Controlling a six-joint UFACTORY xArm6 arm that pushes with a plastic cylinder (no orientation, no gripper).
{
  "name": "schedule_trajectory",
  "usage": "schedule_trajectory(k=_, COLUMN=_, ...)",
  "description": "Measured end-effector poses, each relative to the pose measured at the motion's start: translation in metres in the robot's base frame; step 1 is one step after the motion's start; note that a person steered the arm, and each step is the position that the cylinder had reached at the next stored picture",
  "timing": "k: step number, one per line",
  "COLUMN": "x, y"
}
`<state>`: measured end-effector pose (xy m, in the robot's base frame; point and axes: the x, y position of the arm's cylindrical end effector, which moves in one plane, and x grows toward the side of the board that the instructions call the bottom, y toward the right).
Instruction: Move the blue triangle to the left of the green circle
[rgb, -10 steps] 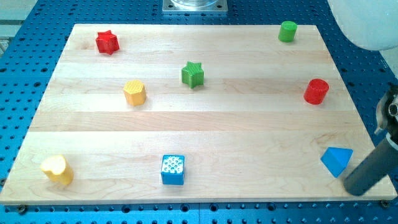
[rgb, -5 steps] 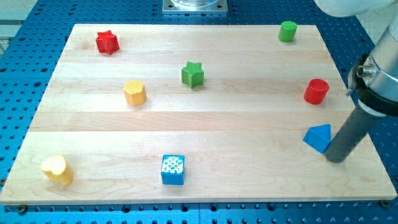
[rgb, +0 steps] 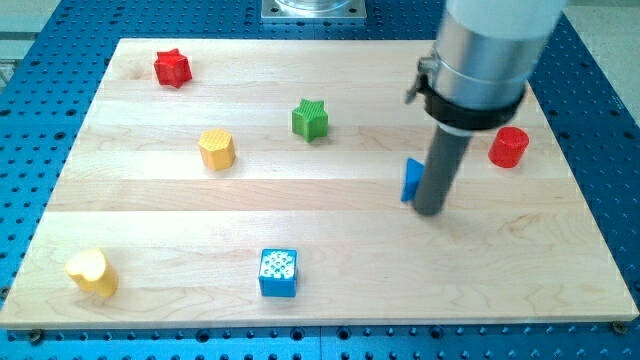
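Yellow heart-shaped plastic block (rgb: 91, 272): view's bottom left of the pale wooden surface (rgb: 200, 210), glossy.
Blue cube with white dots (rgb: 277, 272): near bottom edge.
Green star-shaped block (rgb: 310, 118): ridged.
Blue triangle, small plastic wedge (rgb: 411, 179): mid-right, touching my tip's left; likely light, stiff, slippery; push its flat face.
My tip (rgb: 429, 209): no jaws, nothing held.
Green circle: hidden behind the arm.

the rod hides most of the blue triangle (rgb: 411, 180); the arm covers the green circle entirely and runs off the view's top.
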<state>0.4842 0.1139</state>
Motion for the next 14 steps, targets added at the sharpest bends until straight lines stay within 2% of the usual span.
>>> schedule_trajectory(k=1, x=-0.045, y=-0.026)
schedule_trajectory(k=2, x=-0.045, y=-0.046)
schedule_trajectory(k=4, x=-0.128, y=-0.030)
schedule_trajectory(k=5, x=-0.144, y=-0.022)
schedule_trajectory(k=6, x=-0.188, y=-0.010)
schedule_trajectory(k=7, x=-0.200, y=0.021)
schedule_trajectory(k=8, x=-0.238, y=-0.042)
schedule_trajectory(k=9, x=-0.224, y=-0.062)
schedule_trajectory(k=10, x=-0.171, y=-0.062)
schedule_trajectory(k=11, x=-0.176, y=-0.092)
schedule_trajectory(k=14, x=-0.217, y=-0.096)
